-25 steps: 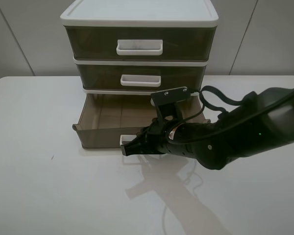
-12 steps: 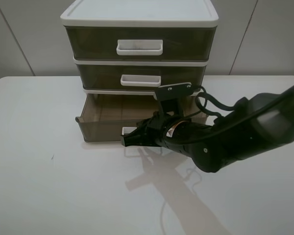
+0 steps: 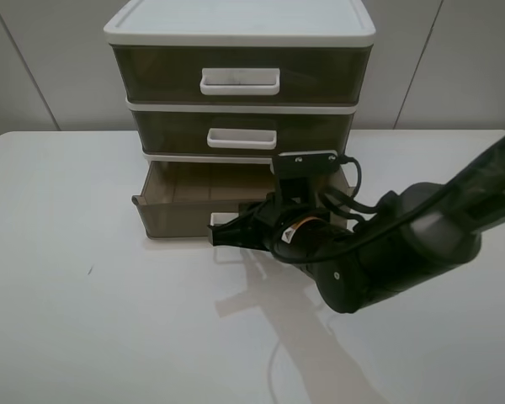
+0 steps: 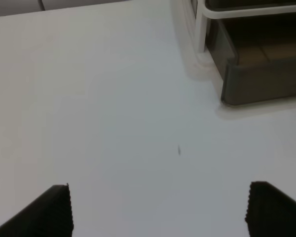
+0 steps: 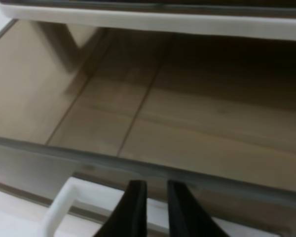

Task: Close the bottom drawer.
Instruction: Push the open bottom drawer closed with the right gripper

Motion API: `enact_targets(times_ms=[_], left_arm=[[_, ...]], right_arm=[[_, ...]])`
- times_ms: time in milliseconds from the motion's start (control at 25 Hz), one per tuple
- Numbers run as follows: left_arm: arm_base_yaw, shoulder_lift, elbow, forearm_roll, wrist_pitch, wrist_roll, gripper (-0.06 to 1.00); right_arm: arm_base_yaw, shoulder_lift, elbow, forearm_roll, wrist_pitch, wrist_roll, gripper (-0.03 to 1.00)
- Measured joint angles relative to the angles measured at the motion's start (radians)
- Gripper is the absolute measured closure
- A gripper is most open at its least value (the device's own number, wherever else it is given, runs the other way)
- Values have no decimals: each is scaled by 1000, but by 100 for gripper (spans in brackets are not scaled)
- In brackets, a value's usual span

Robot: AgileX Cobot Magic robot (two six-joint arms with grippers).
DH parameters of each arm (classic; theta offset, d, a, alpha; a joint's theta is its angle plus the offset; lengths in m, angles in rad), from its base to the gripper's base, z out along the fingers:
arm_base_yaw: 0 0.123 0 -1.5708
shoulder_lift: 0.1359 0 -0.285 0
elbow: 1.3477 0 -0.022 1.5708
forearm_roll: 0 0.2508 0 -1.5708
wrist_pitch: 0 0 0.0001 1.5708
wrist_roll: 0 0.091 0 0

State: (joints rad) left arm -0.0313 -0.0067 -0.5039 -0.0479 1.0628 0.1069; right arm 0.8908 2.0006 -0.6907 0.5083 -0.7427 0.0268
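Observation:
The bottom drawer [image 3: 177, 210] is smoky brown translucent plastic and stands partly pulled out of the three-drawer unit [image 3: 240, 25]; it is empty inside [image 5: 163, 123]. Its white loop handle [image 3: 222, 220] faces the front and also shows in the right wrist view [image 5: 64, 202]. My right gripper [image 3: 223, 236] is shut, its fingertips [image 5: 134, 207] close together and pressed against the drawer's front at the handle. My left gripper [image 4: 163, 210] is open and empty over bare table, left of the drawer's corner [image 4: 256, 79]. The left arm is out of the exterior view.
The middle drawer [image 3: 241, 135] and the taller top drawer [image 3: 240, 77] are shut above it. The unit stands at the back of a white table [image 3: 84, 320] against a grey wall. A cable [image 3: 353, 181] loops off the right arm.
The bottom drawer has slid back towards the unit with my right gripper against its front. The right arm has moved forward with it. The other drawers have not moved.

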Motion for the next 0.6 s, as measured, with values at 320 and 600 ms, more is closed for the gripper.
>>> enact_targets(times_ms=[320,600], left_arm=[[0,0,0,0,0,0,23],[0,0,0,0,0,0,23]], right_arm=[[0,16,0,13,-53,49,95],[0,46,-49,20,-53,53,95]])
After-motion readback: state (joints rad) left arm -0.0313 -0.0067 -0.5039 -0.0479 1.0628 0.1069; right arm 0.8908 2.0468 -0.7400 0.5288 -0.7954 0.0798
